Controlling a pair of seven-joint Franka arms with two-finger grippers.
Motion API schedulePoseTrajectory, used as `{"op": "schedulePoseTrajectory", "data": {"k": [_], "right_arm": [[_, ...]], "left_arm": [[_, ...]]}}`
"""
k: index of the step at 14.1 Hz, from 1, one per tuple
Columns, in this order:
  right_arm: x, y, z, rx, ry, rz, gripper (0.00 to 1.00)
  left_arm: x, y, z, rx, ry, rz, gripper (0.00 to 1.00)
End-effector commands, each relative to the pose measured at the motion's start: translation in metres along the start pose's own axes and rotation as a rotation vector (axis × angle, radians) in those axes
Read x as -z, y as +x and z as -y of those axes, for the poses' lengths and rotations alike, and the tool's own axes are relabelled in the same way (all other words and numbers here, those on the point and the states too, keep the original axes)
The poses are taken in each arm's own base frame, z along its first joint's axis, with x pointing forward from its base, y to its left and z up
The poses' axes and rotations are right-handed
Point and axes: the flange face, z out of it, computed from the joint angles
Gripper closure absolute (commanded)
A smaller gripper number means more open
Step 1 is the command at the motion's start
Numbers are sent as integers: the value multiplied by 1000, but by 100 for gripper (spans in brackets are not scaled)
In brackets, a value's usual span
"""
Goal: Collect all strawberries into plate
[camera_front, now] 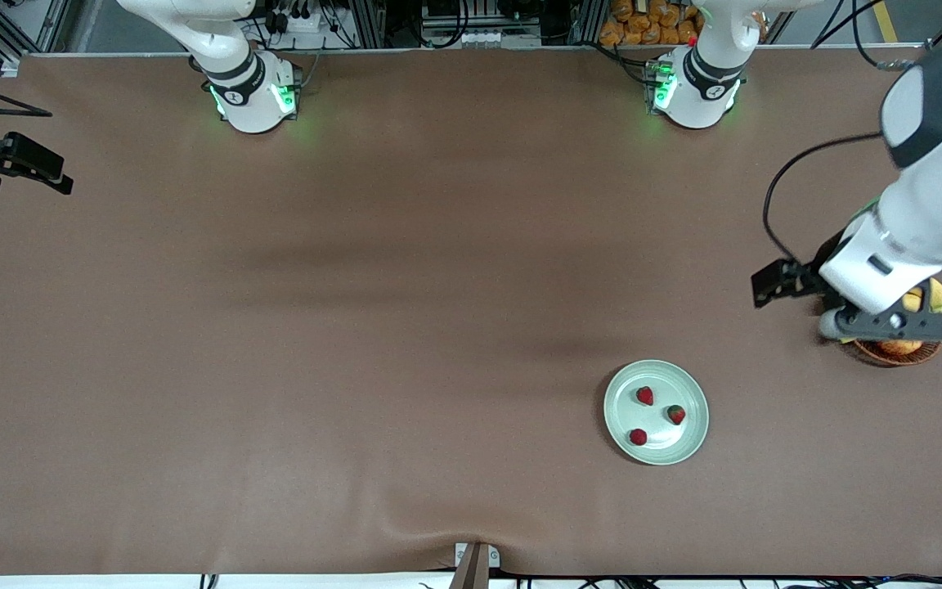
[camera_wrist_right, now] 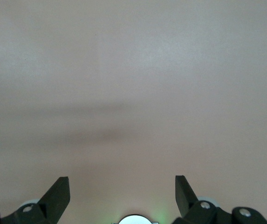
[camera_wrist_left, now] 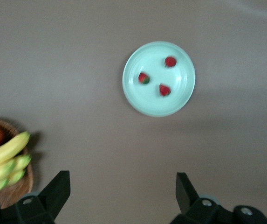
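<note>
All three strawberries (camera_front: 644, 396) in the plate (camera_front: 621, 417), apart from each other; basket (camera_front: 896, 352) toward left arm's end, slightly farther from camera.

Tabletop (camera_front: 356, 327): covered by a brown cloth, wrinkled at the edge nearest the front camera | Plate (camera_front: 656, 412): set directly on it, toward the left arm's end | Wicker basket (camera_front: 896, 352): set on it nearer that end, slightly farther from the front camera than the plate, well apart.
</note>
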Motion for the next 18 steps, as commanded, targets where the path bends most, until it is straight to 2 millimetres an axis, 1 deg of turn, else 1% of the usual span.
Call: {"op": "schedulePoseTrajectory", "data": {"k": [1,2,3,4,5,6,9,10,14,15,16,17,18], "right_arm": [[5,0,-3,-25,7,-10,0],[5,0,-5,-31,9,-10,0],[5,0,-5,-34,11,-12,0],[5,0,-5,-42,17,-12,0],[6,0,-5,-51,17,-13,0],[6,0,-4,-54,17,-15,0],[6,0,-2,-53,17,-13,0],[5,0,-1,-53,17,-11,0],[5,0,-1,-51,16,-11,0],[5,0,-1,-51,15,-11,0],[5,0,-1,-50,15,-11,0],[5,0,-1,-51,15,-11,0],[4,1,-1,-51,15,-8,0]], "left_arm": [[34,-34,-1,3,12,15,0],[42,-42,2,7,12,22,0],[55,-50,10,24,8,13,0],[64,-59,6,17,8,20,0],[73,-71,6,17,11,36,0],[75,-80,5,14,15,47,0],[62,-92,5,12,13,43,0],[60,-90,5,15,11,23,0],[59,-68,35,66,13,-32,0],[58,-64,47,77,17,-33,0],[62,-63,66,77,18,-41,0],[63,-63,80,54,16,-43,0],[64,-64,84,48,16,-45,0]]}}
